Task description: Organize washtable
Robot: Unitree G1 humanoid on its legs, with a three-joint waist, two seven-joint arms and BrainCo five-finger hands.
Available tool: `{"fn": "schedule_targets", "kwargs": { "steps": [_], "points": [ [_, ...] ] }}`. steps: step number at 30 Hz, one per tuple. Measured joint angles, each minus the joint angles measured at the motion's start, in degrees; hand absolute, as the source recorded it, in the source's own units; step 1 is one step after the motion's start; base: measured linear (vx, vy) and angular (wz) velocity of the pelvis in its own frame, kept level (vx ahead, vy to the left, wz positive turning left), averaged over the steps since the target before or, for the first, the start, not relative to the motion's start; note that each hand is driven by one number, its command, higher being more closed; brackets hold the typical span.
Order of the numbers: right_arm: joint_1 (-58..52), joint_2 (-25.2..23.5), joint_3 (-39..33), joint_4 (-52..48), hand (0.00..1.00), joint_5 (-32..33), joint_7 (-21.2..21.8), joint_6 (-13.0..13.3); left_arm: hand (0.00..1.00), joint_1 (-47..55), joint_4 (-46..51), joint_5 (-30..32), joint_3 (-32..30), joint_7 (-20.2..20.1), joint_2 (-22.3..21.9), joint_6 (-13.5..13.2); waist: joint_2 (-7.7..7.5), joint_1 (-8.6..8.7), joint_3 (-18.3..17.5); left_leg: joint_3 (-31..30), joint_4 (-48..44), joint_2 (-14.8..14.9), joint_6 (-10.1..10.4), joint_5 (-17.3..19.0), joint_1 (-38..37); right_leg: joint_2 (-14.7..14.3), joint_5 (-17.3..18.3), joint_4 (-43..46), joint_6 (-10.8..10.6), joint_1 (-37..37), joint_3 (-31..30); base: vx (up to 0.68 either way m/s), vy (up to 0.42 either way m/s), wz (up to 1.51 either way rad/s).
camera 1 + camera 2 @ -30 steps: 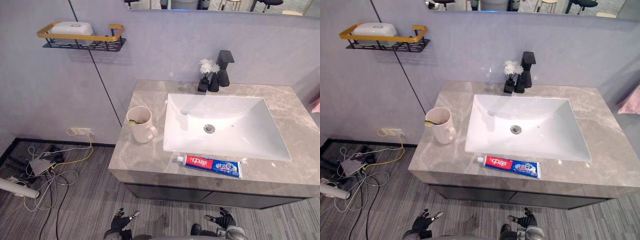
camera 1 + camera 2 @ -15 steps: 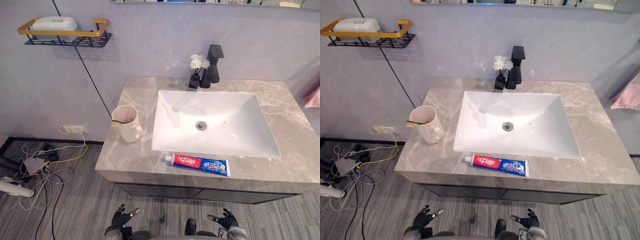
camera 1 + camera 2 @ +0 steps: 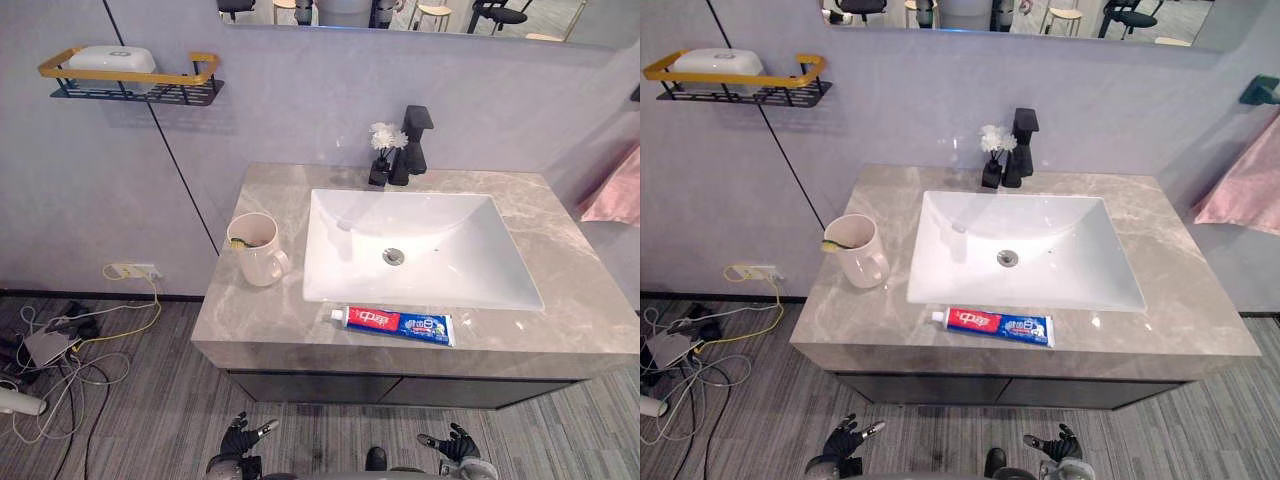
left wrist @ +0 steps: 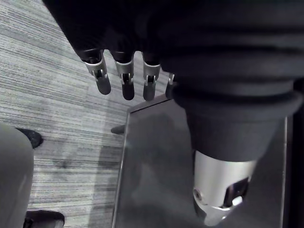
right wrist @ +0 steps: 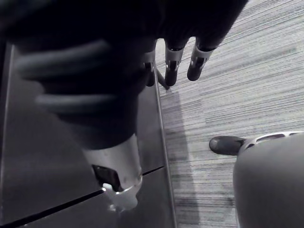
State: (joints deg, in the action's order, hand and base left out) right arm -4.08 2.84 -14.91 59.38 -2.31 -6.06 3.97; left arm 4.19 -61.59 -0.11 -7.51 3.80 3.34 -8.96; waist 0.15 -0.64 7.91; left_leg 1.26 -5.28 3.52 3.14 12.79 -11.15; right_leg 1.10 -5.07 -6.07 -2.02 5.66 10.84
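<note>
No tidying has begun, as I judge it: the left hand (image 3: 240, 441) and the right hand (image 3: 455, 443) both hang low at the bottom edge of the frame, in front of the cabinet and well below the counter (image 3: 262, 318). Their fingers are loosely spread and hold nothing. The likely first job is the toothpaste (image 3: 392, 326), which lies flat in the lower middle of the frame, just beside the front rim of the sink (image 3: 455, 262), with its cap toward the left. It is a red, white and blue tube. Next, one arm must rise over the counter edge and pinch the tube across its width, probably to stand it in the mug (image 3: 256, 250). This cream mug stands left of the sink, with a toothbrush (image 3: 238, 243) poking over its rim.
</note>
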Motion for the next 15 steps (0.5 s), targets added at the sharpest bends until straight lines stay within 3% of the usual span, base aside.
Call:
{"fn": "schedule_targets", "kwargs": {
  "steps": [2, 4, 5, 7, 8, 10, 12, 13, 14, 15],
  "points": [
    [0.0, 0.0, 0.0, 0.0, 0.0, 0.0, 0.0, 0.0, 0.0, 0.1, 0.2, 0.1, -1.5, 0.0, -0.5, 0.0, 0.55, 0.06, 0.4, 0.2, -1.3, 0.9, 2.0, 1.5, 0.9, -0.7, 0.5, 0.2, 0.5, -0.4, 0.2, 0.02, -0.047, -0.07],
    [0.0, -0.1, 0.3, -1.0, 0.0, 0.0, 0.0, 0.0, 0.0, 1.1, 1.4, -0.1, -4.1, 0.0, -1.0, 0.1, 1.51, -0.07, 0.9, 1.4, -6.4, 4.1, 5.4, 4.2, 2.2, -2.7, 3.9, 4.5, 2.3, -1.6, 0.0, 0.09, -0.051, -0.2],
    [-0.2, -0.2, 0.3, -1.7, 0.0, 0.0, 0.0, 0.0, 0.0, 1.4, 1.6, -0.2, -4.5, 0.0, -0.8, 0.0, 1.56, -0.17, 1.0, 1.8, -8.8, 4.6, 5.6, 4.4, 2.5, -2.9, 4.9, 5.6, 2.3, -2.0, -0.2, 0.12, -0.017, -0.08],
    [-0.1, -0.6, 0.9, -2.3, 0.0, 0.0, -0.1, 0.0, 0.0, 1.5, 3.3, -0.5, -5.9, 0.0, 0.1, -0.1, -0.62, -0.65, 2.0, 1.8, -25.0, 4.2, 4.5, 3.8, 10.1, -1.9, 7.3, 7.6, 3.2, -0.7, -1.8, 0.12, -0.055, -0.14],
    [-0.1, -0.4, 1.1, -2.3, 0.0, 0.0, -0.2, 0.0, 0.0, 1.6, 3.7, -0.5, -6.1, 0.0, -0.1, -0.2, -0.45, -1.04, 2.3, 1.8, -25.7, 3.8, 3.4, 4.6, 11.3, -1.6, 7.8, 8.0, 3.3, -0.5, -2.5, 0.12, -0.082, -0.35],
    [0.1, 0.6, 1.2, -2.4, 0.0, 0.0, -0.3, -0.1, 0.0, 1.4, 4.3, -0.7, -6.0, 0.1, -0.8, -0.3, 0.61, -1.35, 3.1, 1.6, -24.7, 2.5, 2.6, 5.0, 14.8, -0.8, 8.6, 8.0, 3.0, 0.9, -3.7, 0.12, 0.009, -0.34],
    [0.2, 0.9, 1.2, -2.4, 0.0, 0.1, -0.3, -0.2, 0.0, 1.8, 4.2, -0.8, -5.8, 0.1, -0.9, -0.2, 1.75, -1.52, 3.5, -0.2, -16.3, 0.7, 3.3, 3.5, 16.5, 0.2, 9.8, 8.3, 2.0, 2.0, -5.0, 0.16, 0.119, -0.49],
    [0.1, 0.9, 1.2, -2.4, 0.0, 0.1, -0.4, -0.2, 0.0, 3.2, 3.7, -0.9, -5.7, 0.5, -0.9, 0.1, 2.08, -1.68, 3.4, -1.6, -10.8, 0.6, 3.1, -0.6, 16.5, -0.1, 11.1, 8.6, 1.4, 3.1, -6.3, 0.18, 0.14, -0.59],
    [0.0, 0.6, 1.3, -2.5, 0.0, 0.1, -0.4, -0.2, 0.0, 4.3, 3.7, -1.0, -5.7, 0.5, -0.9, 0.2, 2.11, -1.8, 3.2, -1.8, -10.7, 0.7, 2.8, -2.4, 16.0, -0.3, 11.5, 8.8, 1.0, 3.4, -6.7, 0.26, 0.171, -0.57],
    [-0.4, 0.1, 1.2, -3.1, 0.0, 0.2, -0.5, -0.1, 0.0, 5.6, 3.7, -1.5, -5.8, 0.5, -1.0, 0.4, 2.18, -1.75, 2.7, -2.1, -10.6, 0.7, 1.3, -5.3, 15.6, -0.5, 12.2, 9.2, 0.3, 3.8, -7.3, 0.25, 0.151, -0.33]
  ]
}}
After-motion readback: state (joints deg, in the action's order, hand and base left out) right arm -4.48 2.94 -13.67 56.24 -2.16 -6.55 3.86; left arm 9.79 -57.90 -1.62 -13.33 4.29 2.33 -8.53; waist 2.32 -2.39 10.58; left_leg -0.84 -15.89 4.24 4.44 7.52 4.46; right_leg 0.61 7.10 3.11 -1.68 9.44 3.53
